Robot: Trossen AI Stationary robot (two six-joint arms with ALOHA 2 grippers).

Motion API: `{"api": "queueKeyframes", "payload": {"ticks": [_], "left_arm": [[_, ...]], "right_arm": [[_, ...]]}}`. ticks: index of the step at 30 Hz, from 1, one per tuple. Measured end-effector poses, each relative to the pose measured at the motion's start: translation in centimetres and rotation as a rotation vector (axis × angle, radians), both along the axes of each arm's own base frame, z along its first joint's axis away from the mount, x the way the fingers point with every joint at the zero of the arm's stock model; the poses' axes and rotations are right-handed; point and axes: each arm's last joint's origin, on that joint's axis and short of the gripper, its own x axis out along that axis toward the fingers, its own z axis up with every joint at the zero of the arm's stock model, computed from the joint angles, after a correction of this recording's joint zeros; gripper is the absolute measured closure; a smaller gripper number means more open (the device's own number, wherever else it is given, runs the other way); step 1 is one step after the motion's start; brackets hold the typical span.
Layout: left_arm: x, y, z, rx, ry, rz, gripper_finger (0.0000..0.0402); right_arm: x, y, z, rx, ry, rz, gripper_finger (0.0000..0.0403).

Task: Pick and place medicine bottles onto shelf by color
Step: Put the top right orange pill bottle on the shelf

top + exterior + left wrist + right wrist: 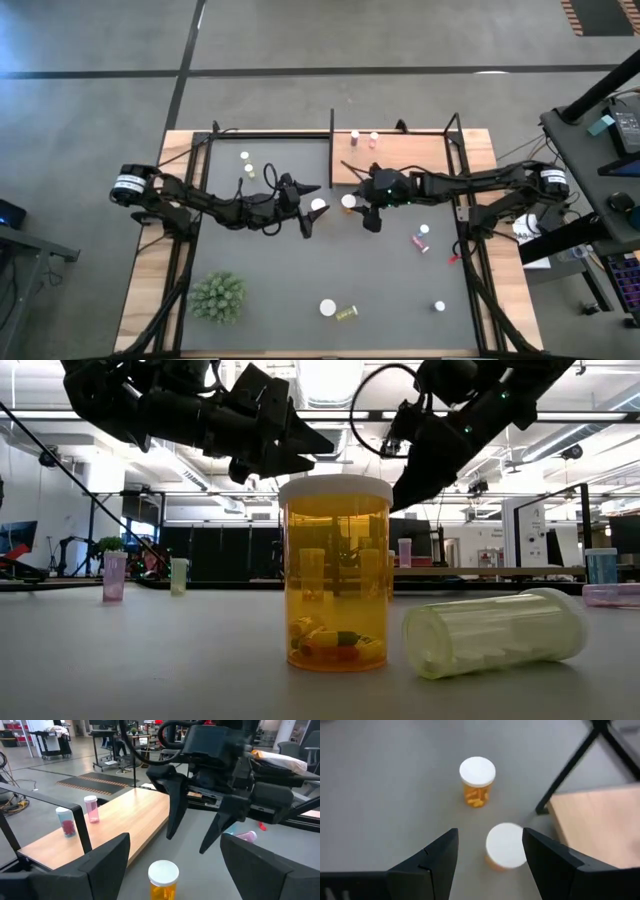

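1. Two orange bottles stand close together on the table mat just beside the shelf (395, 160) corner: one (505, 847) under the right claw (490, 851), one (318, 206) beyond.
2. Right claw hovers released, astride the near cap; descending off-centre could tip the bottle.
3. Left claw (306, 205), also released, faces it closely, so the arms could collide.
4. Shelf posts (575, 762) nearby could snag a carried bottle.

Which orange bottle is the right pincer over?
The orange bottle beside the shelf corner, between the right pincer fingers; the other orange bottle stands farther off.
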Motion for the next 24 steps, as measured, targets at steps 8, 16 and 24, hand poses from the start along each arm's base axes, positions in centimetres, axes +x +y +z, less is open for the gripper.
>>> {"api": "queueKeyframes", "payload": {"ticks": [8, 16, 24], "left_arm": [[0.0, 0.0, 0.0, 0.001, 0.003, 0.000, 0.0107], [0.0, 0.0, -0.1, -0.001, 0.016, 0.000, 0.0107], [0.0, 0.0, -0.2, -0.002, 0.023, 0.000, 0.0107]], "right_arm": [[0.6, -0.7, -0.2, -0.014, -0.001, -0.101, 0.0190], [1.3, -1.6, 0.1, 0.011, 0.143, -0.136, 0.0179], [2.8, -1.4, -0.8, 0.009, 0.261, -0.105, 0.0116]]}}
